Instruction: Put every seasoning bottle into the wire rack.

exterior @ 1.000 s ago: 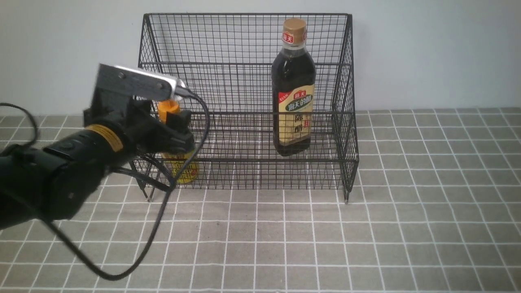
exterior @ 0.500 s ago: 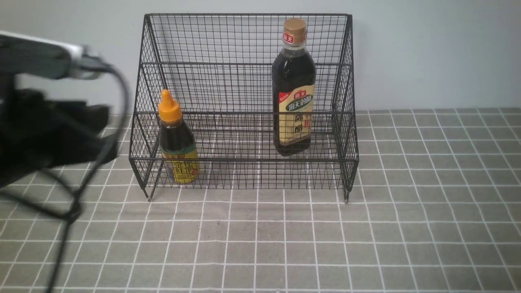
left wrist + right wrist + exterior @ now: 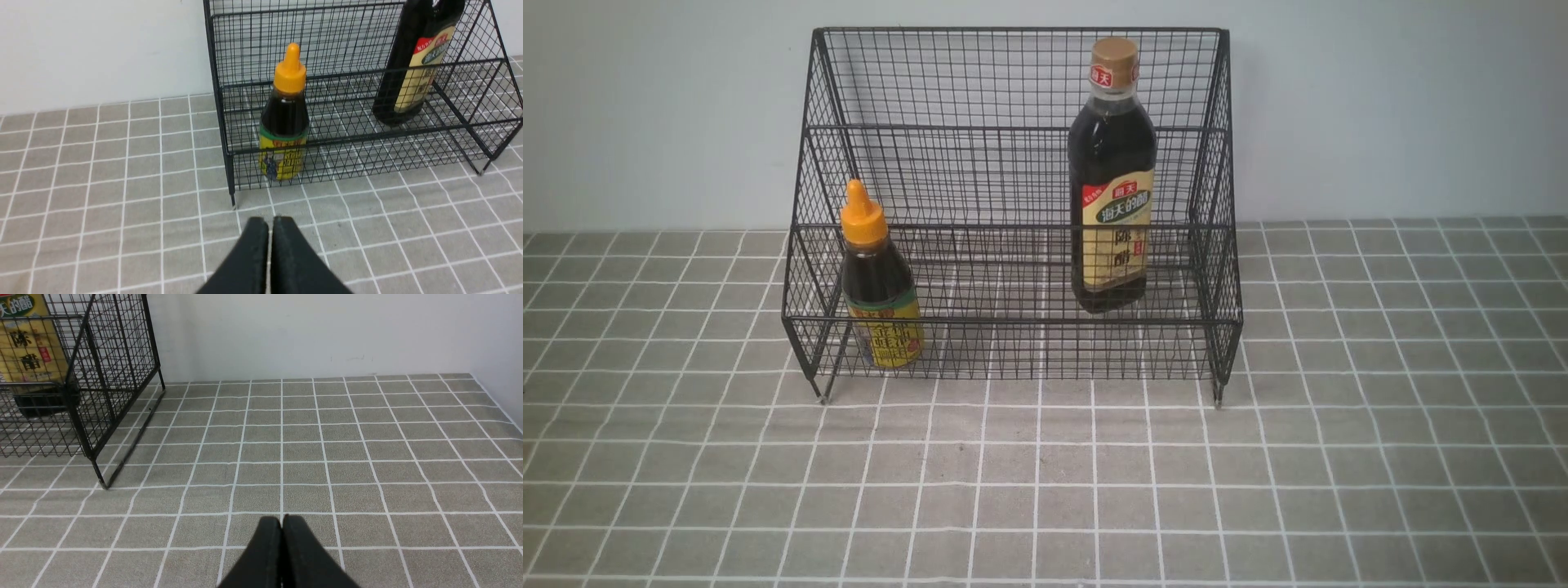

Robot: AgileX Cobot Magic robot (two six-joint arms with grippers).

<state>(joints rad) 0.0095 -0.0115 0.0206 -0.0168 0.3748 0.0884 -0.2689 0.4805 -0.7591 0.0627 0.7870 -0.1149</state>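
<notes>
- Both bottles stand upright in the rack (image 3: 1013,82): short one (image 3: 878,286) front left, tall one (image 3: 1111,180) right.
- My left pincer (image 3: 269,222) and right pincer (image 3: 282,520) are clenched, empty, over the table.
- Placing looks done; next, just park.

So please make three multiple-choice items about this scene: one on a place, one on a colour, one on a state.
1. Where in the wire rack does the short bottle stand?
A. robot's left end
B. robot's right end
C. on the tiled table in front

2. What colour is the tall bottle's cap?
A. green
B. tan
C. blue

3. How is the left claw?
A. shut on the short bottle
B. wide open
C. shut, holding nothing

Answers: 1 A, the front view shows it inside at the left end. 2 B, its cap is tan. 3 C, the left wrist view shows its fingers pressed together in front of the rack.
</notes>
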